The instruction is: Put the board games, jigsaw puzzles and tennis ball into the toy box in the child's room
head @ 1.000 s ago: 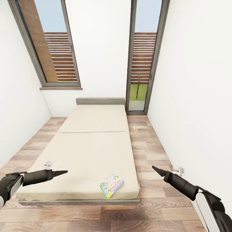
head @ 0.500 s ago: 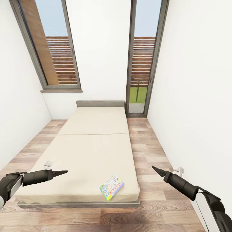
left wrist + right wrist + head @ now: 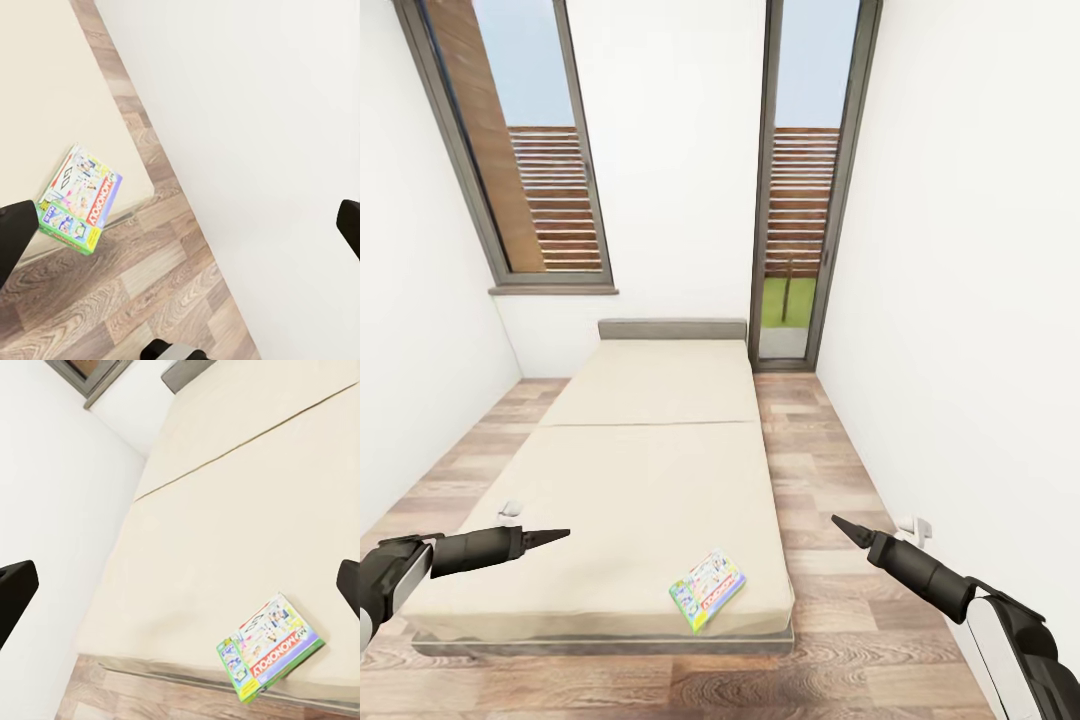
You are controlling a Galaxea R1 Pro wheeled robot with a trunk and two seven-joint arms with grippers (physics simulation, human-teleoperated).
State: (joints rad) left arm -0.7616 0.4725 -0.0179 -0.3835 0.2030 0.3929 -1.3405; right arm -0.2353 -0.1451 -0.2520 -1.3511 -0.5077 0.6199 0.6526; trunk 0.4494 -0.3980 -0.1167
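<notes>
so, the scene by parts, largest first.
room: the child's room (image 3: 680, 160), narrow, white walls, two tall dark-framed windows at the far end, wood plank floor (image 3: 820, 440).
bed: the bed (image 3: 650, 470) runs lengthwise away from the robot, beige mattress in two sections, low grey headboard against the far wall between the windows.
board game: one board game (image 3: 707, 589), green-edged with red monopoly lettering, lies flat and turned at an angle on the mattress, close to the bed's near right corner; it also shows at (image 3: 79, 199) and (image 3: 270, 646), where one corner sits right at the mattress edge above the floor.
small item: a small pale part of the robot's own left arm shows near the bed's left edge.
left tool: left tool (image 3: 555, 536) is held over the near left part of the bed, holding nothing, its fingers spread wide at the frame edges of the left wrist view.
right tool: right tool (image 3: 845, 527) hovers over the floor right of the bed, empty, its fingers likewise wide apart in the right wrist view.
arm part: a small white part of the robot's own right arm shows low against the right wall.
</notes>
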